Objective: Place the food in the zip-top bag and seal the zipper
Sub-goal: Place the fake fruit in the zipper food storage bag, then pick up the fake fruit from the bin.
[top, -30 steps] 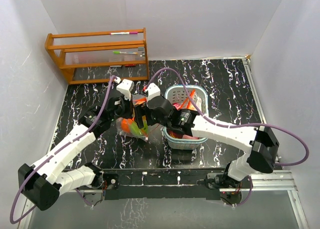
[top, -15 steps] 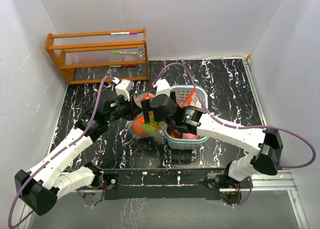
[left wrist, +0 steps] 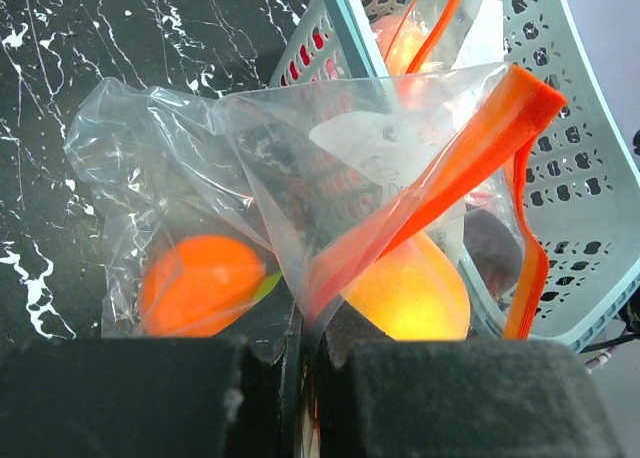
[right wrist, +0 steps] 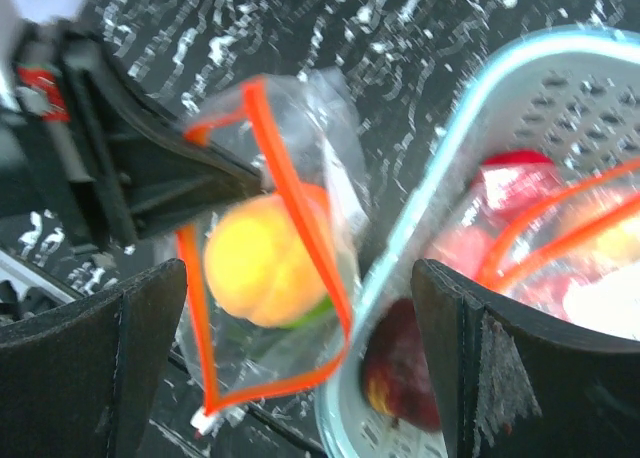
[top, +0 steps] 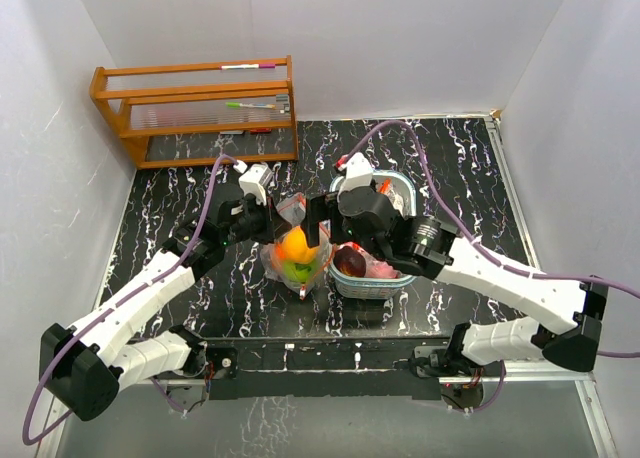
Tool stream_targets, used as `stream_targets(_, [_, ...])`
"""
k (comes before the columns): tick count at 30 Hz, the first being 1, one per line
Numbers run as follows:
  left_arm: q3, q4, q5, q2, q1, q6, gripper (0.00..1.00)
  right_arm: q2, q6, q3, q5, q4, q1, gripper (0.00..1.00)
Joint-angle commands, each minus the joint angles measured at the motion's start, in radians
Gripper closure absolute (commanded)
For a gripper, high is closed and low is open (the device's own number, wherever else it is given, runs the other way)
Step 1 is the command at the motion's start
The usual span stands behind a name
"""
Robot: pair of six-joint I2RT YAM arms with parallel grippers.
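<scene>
A clear zip-top bag (top: pixel 297 253) with an orange zipper (left wrist: pixel 470 158) stands mouth-up against the left side of the pale-blue basket (top: pixel 392 190). It holds an orange fruit (left wrist: pixel 198 283), a yellow-orange fruit (left wrist: pixel 412 290) and a green one (top: pixel 295 271). My left gripper (top: pixel 272 222) is shut on the bag's plastic edge (left wrist: pixel 308 323). My right gripper (top: pixel 322 221) is open and empty, hovering above the bag (right wrist: pixel 265 278) and the basket's rim (right wrist: pixel 420 248). A dark red fruit (right wrist: pixel 400 378) and pink fruit (top: pixel 382 269) lie in the basket.
A second clear bag with an orange zipper (right wrist: pixel 550 238) lies inside the basket over red and pink items. A wooden rack (top: pixel 195 108) with pens stands at the back left. White walls close in both sides of the black marbled table (top: pixel 180 178).
The left gripper carried the bag rightward, up against the basket, and it now stands with its mouth up. The right arm swung right and lifted off the bag, jaws open.
</scene>
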Motion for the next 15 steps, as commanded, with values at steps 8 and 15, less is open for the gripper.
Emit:
stream_targets(8, [0.062, -0.017, -0.012, -0.027, -0.002, 0.030, 1.00, -0.157, 0.184, -0.173, 0.070, -0.252, -0.044, 0.02])
stream_targets(15, [0.051, -0.001, 0.001, -0.019, -0.003, 0.023, 1.00, -0.116, 0.171, -0.259, -0.027, -0.234, -0.102, 0.02])
